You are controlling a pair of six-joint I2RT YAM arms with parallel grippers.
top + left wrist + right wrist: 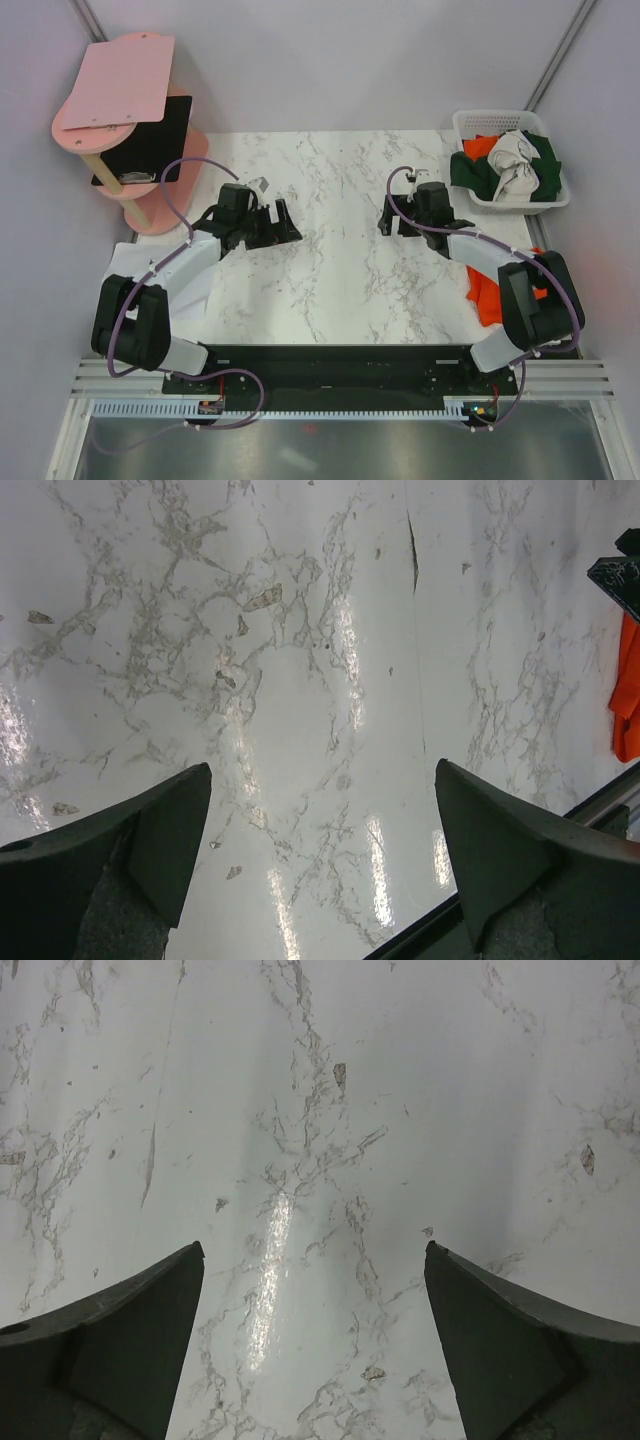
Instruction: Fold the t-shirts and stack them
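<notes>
Left hand point(322, 768), right hand point(315, 1248) spread, empty; glossy veined marble table point(330, 200); crumpled t-shirts point(515, 165).

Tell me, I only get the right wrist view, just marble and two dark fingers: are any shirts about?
Observer: Yes. A white basket at the far right corner holds a heap of shirts, orange, green and cream.
Operator: Any lying loose?
Observer: One orange shirt lies crumpled at the near right edge of the table.
Operator: And the other arm?
Observer: The left gripper is open over bare marble, holding nothing.
</notes>
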